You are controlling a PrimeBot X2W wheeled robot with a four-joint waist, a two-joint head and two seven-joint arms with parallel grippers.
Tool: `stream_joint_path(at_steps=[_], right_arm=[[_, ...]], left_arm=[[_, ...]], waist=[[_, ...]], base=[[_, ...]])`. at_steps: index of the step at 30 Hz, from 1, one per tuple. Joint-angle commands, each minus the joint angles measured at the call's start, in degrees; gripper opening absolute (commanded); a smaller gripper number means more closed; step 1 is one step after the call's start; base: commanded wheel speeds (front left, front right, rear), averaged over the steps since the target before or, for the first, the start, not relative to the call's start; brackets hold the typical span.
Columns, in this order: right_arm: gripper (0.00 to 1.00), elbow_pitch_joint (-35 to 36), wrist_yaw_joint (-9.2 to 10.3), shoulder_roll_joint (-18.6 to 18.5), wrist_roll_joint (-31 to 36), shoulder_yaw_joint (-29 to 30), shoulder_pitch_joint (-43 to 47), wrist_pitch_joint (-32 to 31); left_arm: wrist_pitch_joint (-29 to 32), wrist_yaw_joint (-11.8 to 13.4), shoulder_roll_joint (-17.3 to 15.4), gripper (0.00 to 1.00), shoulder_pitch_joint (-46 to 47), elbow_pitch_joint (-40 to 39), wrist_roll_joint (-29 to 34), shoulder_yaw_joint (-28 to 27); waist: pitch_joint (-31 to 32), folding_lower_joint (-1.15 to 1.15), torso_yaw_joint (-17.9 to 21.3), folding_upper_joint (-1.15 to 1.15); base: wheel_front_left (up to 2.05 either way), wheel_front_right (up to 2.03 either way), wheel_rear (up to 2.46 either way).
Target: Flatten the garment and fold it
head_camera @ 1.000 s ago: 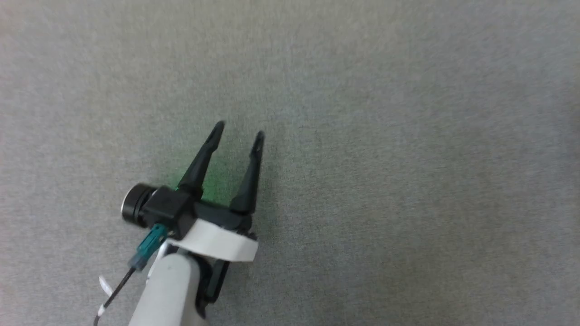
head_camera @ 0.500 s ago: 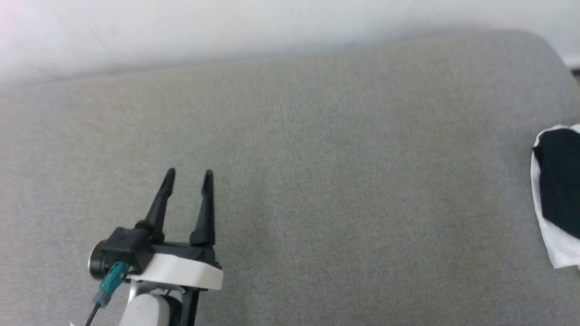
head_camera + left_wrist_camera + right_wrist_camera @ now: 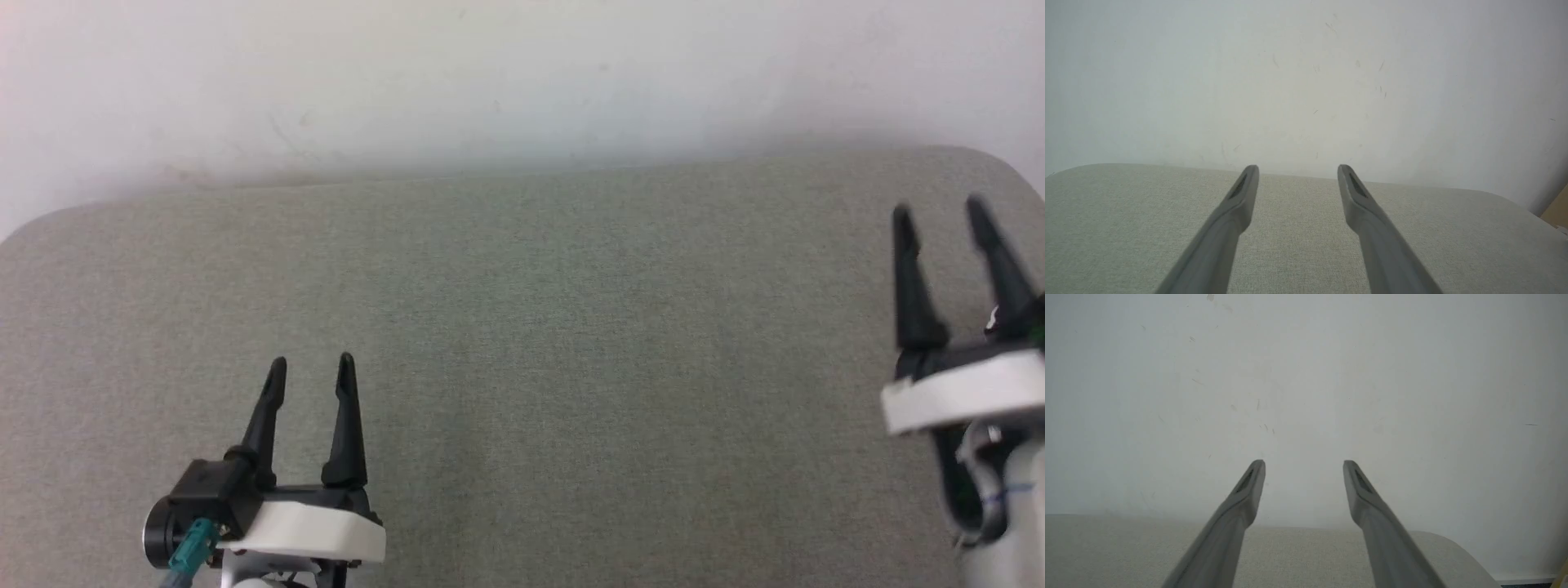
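Bench, grey-green cloth, rounded far corners, meets a scuffed white wall. Your left gripper hangs over its front left, right gripper at the right edge; both parted, empty. Garment's place: cannot tell.

The left end effector looks matt plastic, the pad woven cloth, the wall smooth matt.

A grey woven fabric surface with rounded far corners abuts a white wall.

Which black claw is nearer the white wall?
The right gripper: its tips lie by the grey pad's far edge; the left gripper hangs farther from the wall.
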State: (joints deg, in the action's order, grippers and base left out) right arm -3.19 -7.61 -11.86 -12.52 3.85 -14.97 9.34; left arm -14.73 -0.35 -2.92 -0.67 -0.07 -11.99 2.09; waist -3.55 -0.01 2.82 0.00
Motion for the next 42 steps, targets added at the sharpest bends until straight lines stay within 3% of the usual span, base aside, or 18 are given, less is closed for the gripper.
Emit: stream_joint_path(at_steps=[1, 5, 11, 31, 32, 42], right_arm=[[1.00, 0.8, 0.12, 3.3, 1.0, 0.9, 4.2, 0.4], [1.00, 0.4, 0.12, 6.7, 2.3, 0.1, 10.0, 1.1], [1.00, -0.9, 0.12, 8.4, 3.1, -1.5, 13.7, 2.6], [1.00, -1.0, 0.12, 9.0, 3.8, -2.8, 14.7, 4.3], [0.00, -1.3, 0.01, 8.7, 3.7, -2.9, 14.4, 3.9], [0.00, -1.1, 0.02, 8.7, 4.2, -2.9, 14.4, 3.1]], left_arm=[[-0.3, 0.5, 0.0, 1.00, -1.0, 0.2, 0.6, 0.4], [-0.3, 0.7, 0.0, 1.00, -1.9, 1.2, 0.7, 1.2], [-0.3, 0.8, 0.0, 1.00, -2.7, 2.4, 0.9, 1.6], [-0.3, 1.8, 0.0, 1.00, -2.6, 2.7, 0.6, 2.2], [0.0, 1.6, 0.0, 0.00, -2.5, 2.6, 0.5, 2.1], [0.9, 1.6, 0.0, 0.00, -2.3, 2.4, 1.1, 1.8]], waist=[[0.9, 0.01, -1.4, 0.00], [1.0, 0.01, -1.9, 0.00], [1.2, 0.01, -2.2, 0.00], [1.3, 0.01, -2.7, 0.00], [1.3, 0.01, -2.7, 0.00], [1.4, 0.01, -2.7, 0.00]], base=[[0.00, 0.00, 0.00], [0.00, 0.00, 0.00], [0.00, 0.00, 0.00], [0.00, 0.00, 0.00], [0.00, 0.00, 0.00], [0.00, 0.00, 0.00]])
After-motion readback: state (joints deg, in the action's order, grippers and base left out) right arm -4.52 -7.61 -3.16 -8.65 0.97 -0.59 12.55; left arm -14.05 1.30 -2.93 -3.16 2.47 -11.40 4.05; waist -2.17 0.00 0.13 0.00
